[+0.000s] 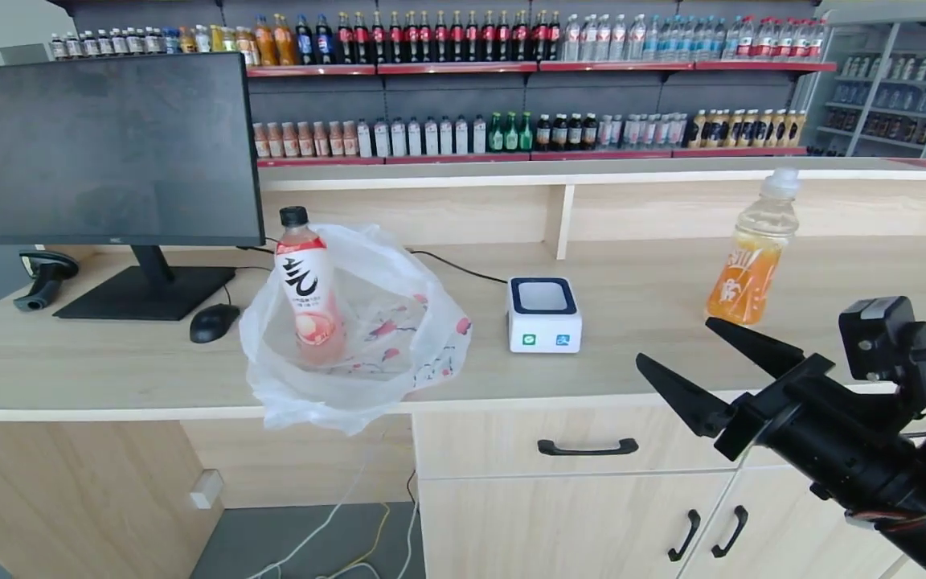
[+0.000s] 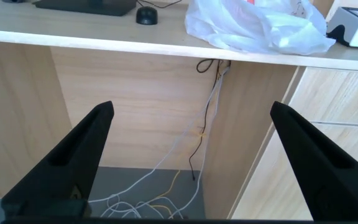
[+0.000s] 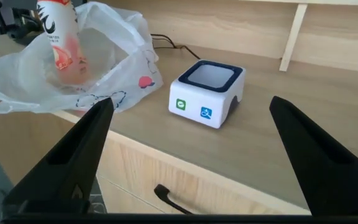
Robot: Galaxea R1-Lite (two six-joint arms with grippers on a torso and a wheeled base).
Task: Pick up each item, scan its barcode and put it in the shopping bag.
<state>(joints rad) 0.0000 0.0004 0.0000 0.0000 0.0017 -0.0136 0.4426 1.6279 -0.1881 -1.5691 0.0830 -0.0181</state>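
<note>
A pink drink bottle (image 1: 307,291) stands upright inside the clear plastic shopping bag (image 1: 399,338) on the counter, also in the right wrist view as bottle (image 3: 59,38) and bag (image 3: 120,59). The white barcode scanner box (image 1: 544,314) (image 3: 207,93) sits to the right of the bag. An orange drink bottle (image 1: 755,249) stands upright at the counter's right. My right gripper (image 1: 676,360) (image 3: 191,118) is open and empty, in front of the counter edge, below the orange bottle. My left gripper (image 2: 191,127) is open and empty, at about counter-top height, with the bag (image 2: 260,28) ahead of it.
A monitor (image 1: 113,153), a mouse (image 1: 213,322) and a handheld scanner (image 1: 43,277) occupy the counter's left. Cables (image 2: 197,143) hang beneath the counter. Drawers and cabinet doors with black handles (image 1: 587,447) face me. Shelves of bottles (image 1: 511,40) line the back wall.
</note>
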